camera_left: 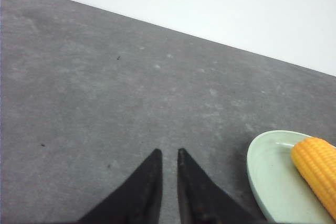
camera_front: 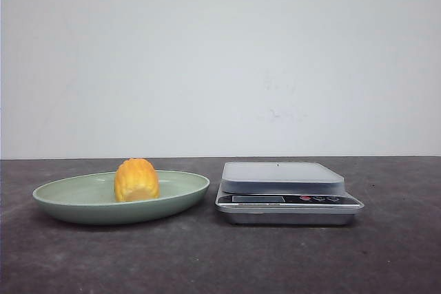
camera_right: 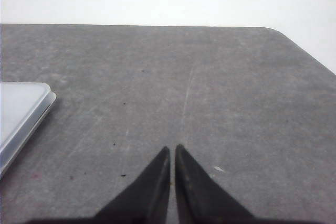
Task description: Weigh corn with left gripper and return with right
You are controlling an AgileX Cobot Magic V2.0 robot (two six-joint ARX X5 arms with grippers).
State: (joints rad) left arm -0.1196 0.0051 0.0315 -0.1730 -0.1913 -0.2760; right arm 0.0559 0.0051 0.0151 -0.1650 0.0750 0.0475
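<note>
The yellow-orange corn [camera_front: 136, 180] lies in the pale green oval plate [camera_front: 185, 185] on the left of the dark table. A silver kitchen scale [camera_front: 282, 178] stands just right of the plate, and its platform is bare. In the left wrist view the corn [camera_left: 317, 169] and the plate [camera_left: 269, 171] show off to one side of my left gripper [camera_left: 169, 151], which hangs over bare table, empty, its jaws nearly together. My right gripper [camera_right: 172, 147] is shut and empty over bare table, with the scale's corner [camera_right: 21, 108] off to its side. Neither gripper shows in the front view.
The dark grey table [camera_front: 220, 259] ends at a white wall behind. Its rounded far corners show in both wrist views. The scale's display and buttons [camera_front: 317, 199] face the front.
</note>
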